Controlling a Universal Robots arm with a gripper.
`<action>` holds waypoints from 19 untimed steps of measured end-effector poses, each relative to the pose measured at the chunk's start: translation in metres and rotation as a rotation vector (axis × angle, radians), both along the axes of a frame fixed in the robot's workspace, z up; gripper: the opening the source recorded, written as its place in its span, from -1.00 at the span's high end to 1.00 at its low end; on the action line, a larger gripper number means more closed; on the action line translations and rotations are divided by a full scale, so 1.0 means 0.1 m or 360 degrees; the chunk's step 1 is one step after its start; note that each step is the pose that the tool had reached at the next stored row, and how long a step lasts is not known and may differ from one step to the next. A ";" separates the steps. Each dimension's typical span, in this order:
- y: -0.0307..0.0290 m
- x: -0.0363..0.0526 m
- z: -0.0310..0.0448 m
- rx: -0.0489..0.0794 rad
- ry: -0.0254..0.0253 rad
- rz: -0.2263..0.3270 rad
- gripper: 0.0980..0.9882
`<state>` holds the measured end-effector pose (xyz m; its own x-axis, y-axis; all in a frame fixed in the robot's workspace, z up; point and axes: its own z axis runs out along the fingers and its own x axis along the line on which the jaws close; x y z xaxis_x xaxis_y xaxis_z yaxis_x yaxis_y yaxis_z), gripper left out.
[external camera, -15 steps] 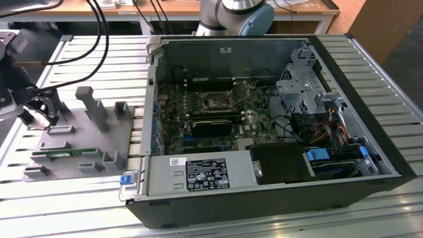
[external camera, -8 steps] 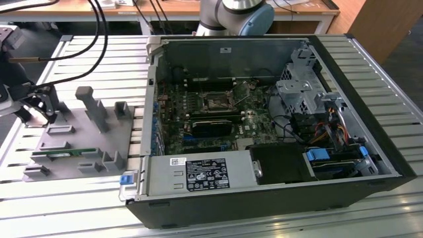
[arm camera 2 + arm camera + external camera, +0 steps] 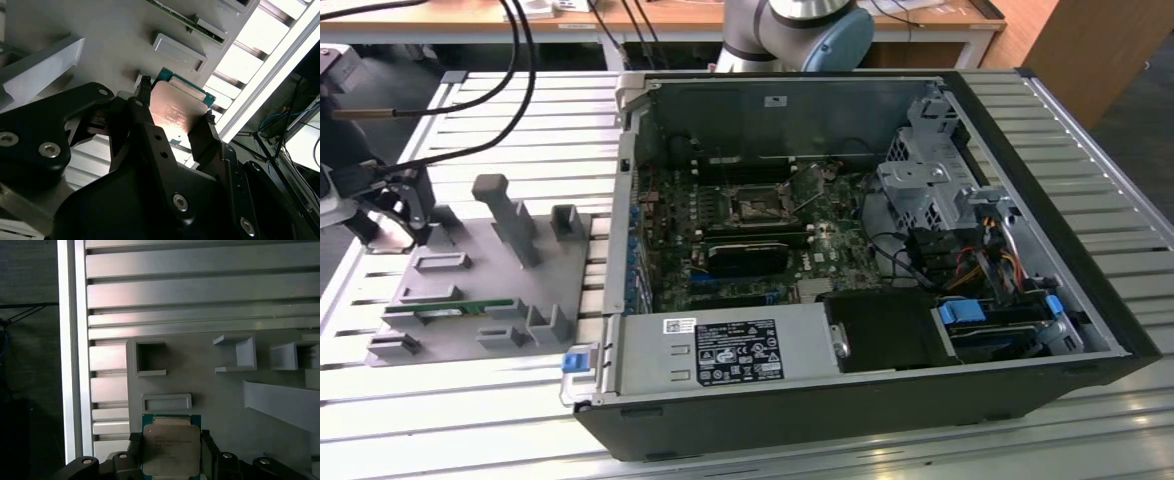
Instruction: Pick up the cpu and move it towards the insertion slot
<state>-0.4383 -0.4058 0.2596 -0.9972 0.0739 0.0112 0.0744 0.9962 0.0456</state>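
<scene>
One cpu (image 3: 171,450) gripped by one end effector (image 3: 177,102), one insertion slot (image 3: 758,207) well apart.

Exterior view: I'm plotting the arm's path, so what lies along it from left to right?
gripper → grey fixture plate → insertion slot → metal drive cage

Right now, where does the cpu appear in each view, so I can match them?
First wrist view: the cpu sits in the end effector, beside a small rectangular frame on the grey holder plate.
Second wrist view: the cpu, gripped edge to edge, over the same plate.
Exterior view: at the exterior view's left, where the end effector stands over the plate; the cpu is too small to tell.
Shared landmark: the grey holder plate.
</scene>
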 end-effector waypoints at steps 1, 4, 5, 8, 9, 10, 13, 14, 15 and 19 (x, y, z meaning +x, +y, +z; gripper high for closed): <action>0.000 0.000 0.008 0.0000 0.00001 0.0000 -0.01; 0.000 0.000 0.027 0.0000 0.00001 0.0000 -0.01; 0.000 0.000 0.032 0.0000 0.00000 0.0000 -0.01; 0.000 0.000 0.047 0.0000 0.00000 0.0000 -0.01; 0.000 0.000 0.052 0.0000 0.00001 0.0000 -0.01; 0.000 0.000 0.056 0.0000 0.00001 0.0000 -0.01; 0.000 0.000 0.065 0.0000 0.00000 0.0000 -0.01; 0.000 0.000 0.068 0.0000 0.00001 0.0000 -0.01; 0.000 0.000 0.071 0.0000 0.00001 0.0000 -0.01; 0.000 0.000 0.085 0.0000 0.00001 0.0000 -0.01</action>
